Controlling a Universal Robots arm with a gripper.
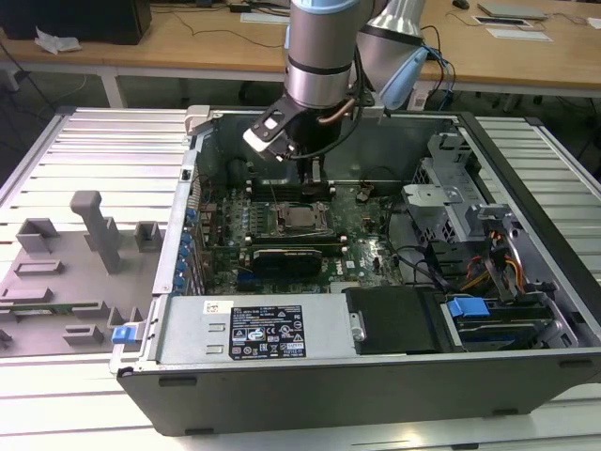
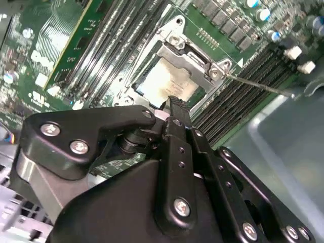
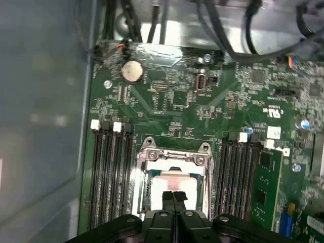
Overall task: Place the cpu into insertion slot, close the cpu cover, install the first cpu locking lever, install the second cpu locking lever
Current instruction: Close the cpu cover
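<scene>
Ribbed aluminium slats make up the pale surface (image 1: 84, 150) on which a large dark grey open computer case (image 1: 376, 385) is laid on its side, across the centre and the exterior view's right. A silver and blue robot arm (image 1: 319, 56) is seen coming down into the case from the top centre of the exterior view. A grey plastic tray of moulded fixtures (image 1: 56, 282) is set on the surface at the exterior view's left, just beside the case. Inside the case a green motherboard (image 1: 225, 235) is mounted flat.

The black pincer (image 1: 316, 178) is held just above the socket at the middle of the board; in the first wrist view its tips (image 3: 173, 197) are seen pressed together with nothing between them. The thin square grey metal cpu cover (image 3: 172, 156) is laid down over the socket. The small flat silvery-grey square cpu (image 3: 169, 181) is seated in the socket and shows through the cover's window, directly under the pincer. In the second wrist view a thin steel lever rod (image 2: 253, 84) is seen reaching from one corner of the cover across the black memory slots.
</scene>
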